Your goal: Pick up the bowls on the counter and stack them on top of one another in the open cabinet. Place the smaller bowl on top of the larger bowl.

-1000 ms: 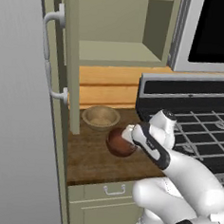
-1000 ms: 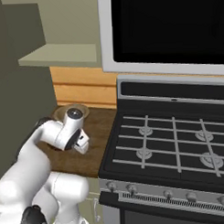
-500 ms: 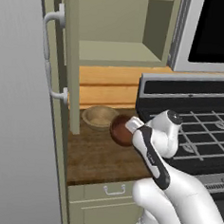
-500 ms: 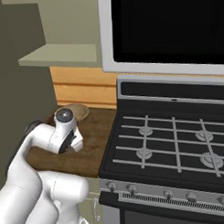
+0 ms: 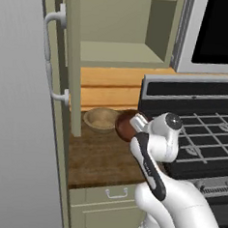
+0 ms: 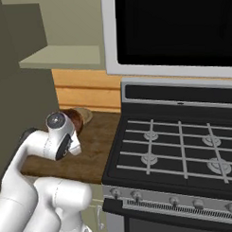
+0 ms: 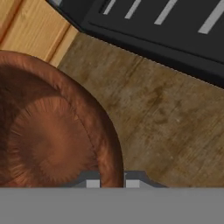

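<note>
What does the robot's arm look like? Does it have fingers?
The arm is smooth, glossy white and made of chunky rounded tube segments. Dark grey bands sit where the segments join, and one joint ends in a round grey cap like a button. No cables show. Yes, it has two small fingers, dark with light squarish tips, making its gripper.

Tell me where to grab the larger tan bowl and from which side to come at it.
Take the larger bowl by its rim, one finger inside and one outside, coming down from above. It sits upright and open on the counter, wide and shallow, so the thin rim is probably the only pinchable part. Its front or left rim looks safest, since the smaller bowl is held in the gripper close on its right.
</note>
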### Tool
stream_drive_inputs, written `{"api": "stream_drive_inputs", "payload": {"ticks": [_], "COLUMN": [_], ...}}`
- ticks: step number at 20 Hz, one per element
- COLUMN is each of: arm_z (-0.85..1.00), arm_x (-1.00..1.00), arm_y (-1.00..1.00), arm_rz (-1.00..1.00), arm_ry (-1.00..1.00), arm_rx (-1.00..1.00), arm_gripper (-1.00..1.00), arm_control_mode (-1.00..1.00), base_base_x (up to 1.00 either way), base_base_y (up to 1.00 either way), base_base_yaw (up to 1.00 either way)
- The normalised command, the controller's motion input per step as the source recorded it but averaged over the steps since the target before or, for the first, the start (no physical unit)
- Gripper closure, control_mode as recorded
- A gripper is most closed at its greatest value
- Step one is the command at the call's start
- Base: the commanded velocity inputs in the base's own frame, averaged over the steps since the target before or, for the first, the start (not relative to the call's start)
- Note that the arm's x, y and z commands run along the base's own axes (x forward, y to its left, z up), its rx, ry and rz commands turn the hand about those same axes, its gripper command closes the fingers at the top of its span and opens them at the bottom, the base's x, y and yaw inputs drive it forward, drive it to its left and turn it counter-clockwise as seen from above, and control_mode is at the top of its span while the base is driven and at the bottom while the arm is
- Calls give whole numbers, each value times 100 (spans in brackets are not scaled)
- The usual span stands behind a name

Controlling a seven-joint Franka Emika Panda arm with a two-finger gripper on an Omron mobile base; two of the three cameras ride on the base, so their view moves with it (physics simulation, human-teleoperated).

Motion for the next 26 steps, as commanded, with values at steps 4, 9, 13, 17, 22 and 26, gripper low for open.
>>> {"api": "stream_drive_inputs", "payload": {"ticks": [4, 9, 13, 17, 22, 26], "arm_z": [26, 18, 10, 9, 5, 0], "arm_x": [13, 24, 48, 44, 32, 31], "arm_y": [0, 0, 0, 0, 11, 32], "arm_rz": [-13, -6, -1, 0, 0, 2], "arm_ry": [-12, -4, 0, 0, 1, 4], "arm_rx": [5, 2, 11, 2, 0, -4], "arm_gripper": [100, 100, 100, 100, 100, 100], "arm_control_mode": [-100, -100, -100, -100, -100, -100], "base_base_x": [0, 0, 0, 0, 0, 0], "base_base_y": [0, 0, 0, 0, 0, 0], "base_base_yaw": [0, 0, 0, 0, 0, 0]}}
